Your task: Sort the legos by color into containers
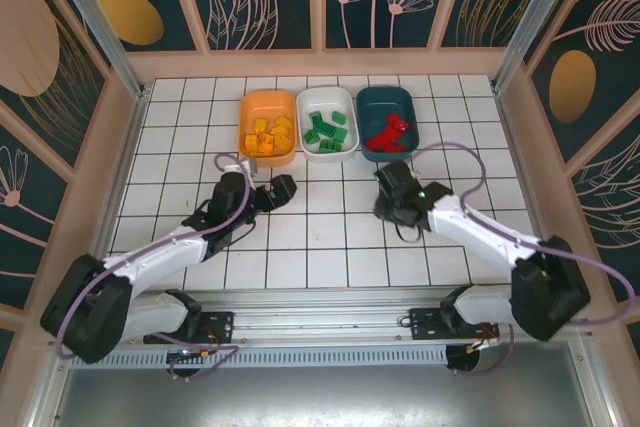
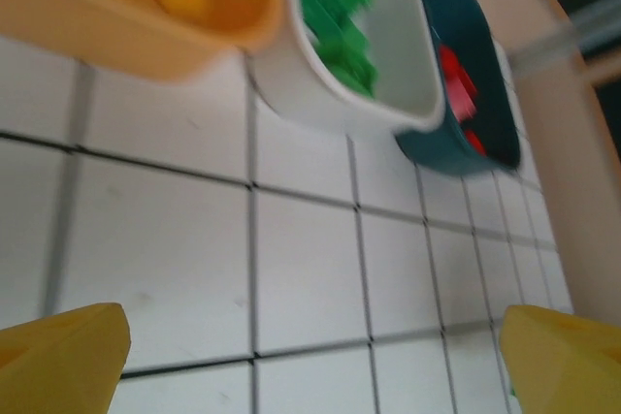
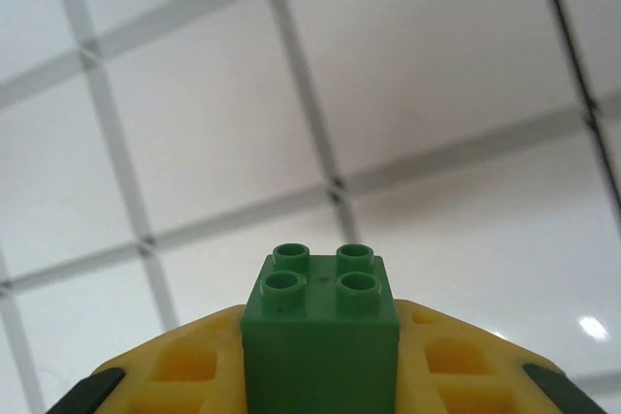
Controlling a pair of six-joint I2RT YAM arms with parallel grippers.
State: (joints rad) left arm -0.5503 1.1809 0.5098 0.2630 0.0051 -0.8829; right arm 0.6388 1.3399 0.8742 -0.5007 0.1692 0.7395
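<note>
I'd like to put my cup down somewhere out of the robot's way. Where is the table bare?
The table is bare left of the orange tub, right of the teal tub, and between the left gripper and right gripper, which grips a green brick. Crowded: the far middle, where those tubs and the white tub sit side by side.

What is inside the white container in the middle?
Green legos lie inside the white container, in a loose pile. Those underneath are covered, so their number cannot be told.
</note>
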